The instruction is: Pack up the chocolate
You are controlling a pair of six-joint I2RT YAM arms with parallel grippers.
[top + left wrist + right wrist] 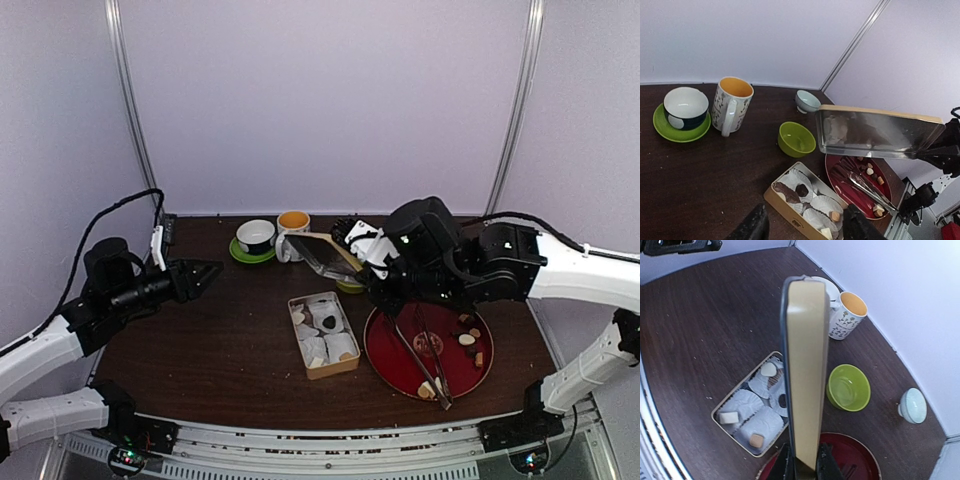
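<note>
Grips a tin lid (805, 365) by one end with the right claw (802, 467), pinched tight on it, and holds it upright on its thin side, clear of the tabletop (200, 350), toward 12 o'clock from the box (312, 296) in the top view; probably to leave the box uncovered for packing and have the cover ready for closing. Holds the left claw (205, 272) spread wide and empty at 9 o'clock, well apart from everything, likely just out of the way. Finds the chocolate (756, 440) split: several pieces in the paper cups (742, 402) inside the box at centre, more on the red tray (385, 345) at 4 o'clock beside the tongs (415, 350). Cannot read any heading or long axis from pieces so small and blocky. Reads the box as lying lengthwise from about 11 to 5 o'clock.
</note>
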